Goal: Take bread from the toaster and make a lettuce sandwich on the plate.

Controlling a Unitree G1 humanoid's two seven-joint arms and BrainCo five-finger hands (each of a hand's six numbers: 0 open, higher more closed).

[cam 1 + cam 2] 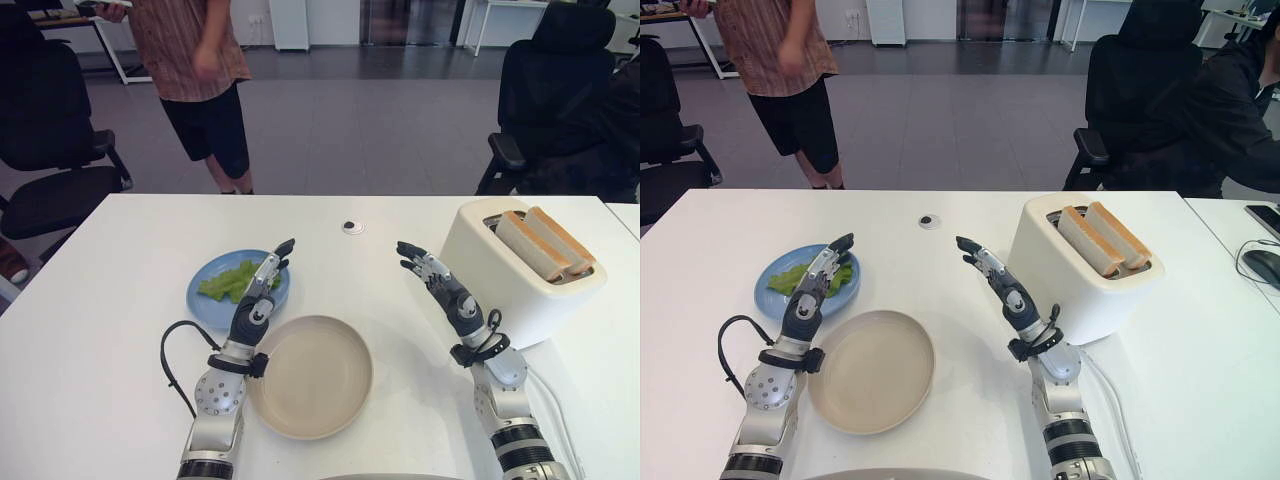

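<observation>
A white toaster (505, 275) stands at the right of the table with two slices of bread (545, 243) sticking up from its slots. Green lettuce (232, 281) lies on a small blue plate (207, 300) at the left. A larger beige plate (320, 378) sits bare in front of me. My left hand (256, 300) hovers over the blue plate's right edge, fingers straight, holding nothing. My right hand (440, 288) hangs open left of the toaster, apart from it.
A small round dark-centred object (350, 226) lies on the white table (110, 330) toward the back. A cable (176, 360) loops from my left wrist. A white cord (555, 400) runs from the toaster. Office chairs stand beyond the table.
</observation>
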